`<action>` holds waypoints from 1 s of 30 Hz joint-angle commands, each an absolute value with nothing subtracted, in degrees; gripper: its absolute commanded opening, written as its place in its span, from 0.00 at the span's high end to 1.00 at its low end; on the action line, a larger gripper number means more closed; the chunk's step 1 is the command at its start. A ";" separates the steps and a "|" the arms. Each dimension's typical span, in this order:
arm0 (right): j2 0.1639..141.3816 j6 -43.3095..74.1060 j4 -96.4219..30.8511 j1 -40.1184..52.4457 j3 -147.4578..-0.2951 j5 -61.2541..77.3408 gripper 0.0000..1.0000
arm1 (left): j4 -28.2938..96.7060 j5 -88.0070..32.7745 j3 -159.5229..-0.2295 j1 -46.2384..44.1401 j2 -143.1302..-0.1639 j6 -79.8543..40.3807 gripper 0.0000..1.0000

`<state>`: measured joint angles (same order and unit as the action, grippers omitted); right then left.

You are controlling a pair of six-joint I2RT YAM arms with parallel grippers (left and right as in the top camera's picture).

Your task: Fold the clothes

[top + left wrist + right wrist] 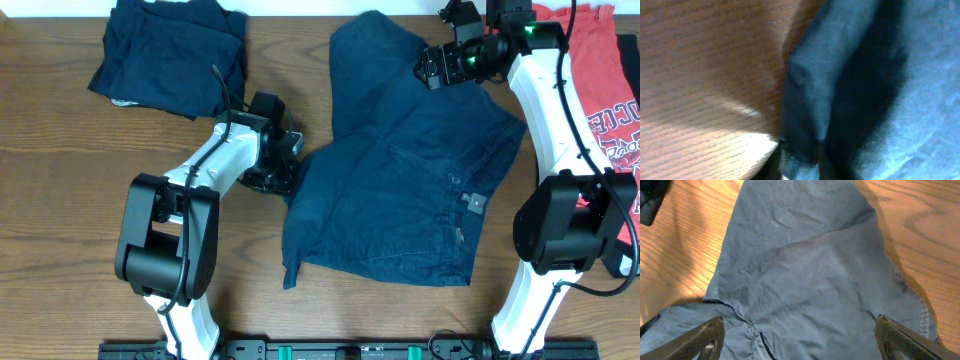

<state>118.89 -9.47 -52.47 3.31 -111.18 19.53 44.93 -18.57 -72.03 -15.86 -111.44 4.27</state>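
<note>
A pair of dark blue shorts (400,190) lies spread on the wooden table, one leg reaching up toward the back. My left gripper (288,162) is at the shorts' left edge and is shut on a fold of the blue fabric (802,155). My right gripper (432,66) hovers over the upper leg of the shorts (800,270), its fingers wide open (800,337) and empty.
A folded dark blue garment (170,55) sits at the back left. Red printed clothes (600,70) lie at the back right, under the right arm. Bare wooden table (60,200) is at the left and front.
</note>
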 commanded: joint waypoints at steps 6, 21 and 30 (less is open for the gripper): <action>118.96 -8.86 -52.51 3.81 -111.22 19.51 0.06 | 44.45 -9.34 -71.59 -15.53 -112.05 -1.63 0.94; 118.96 -8.86 -52.51 3.81 -111.22 19.53 0.06 | 39.94 11.35 -77.93 -6.90 -105.43 -10.37 0.94; 118.96 -8.82 -54.74 3.84 -111.22 19.57 0.08 | 37.67 14.22 -77.93 -6.28 -104.77 -10.17 0.30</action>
<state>118.87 -9.45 -53.87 3.31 -111.18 19.53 36.58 12.12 -77.14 -6.42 -105.41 -9.87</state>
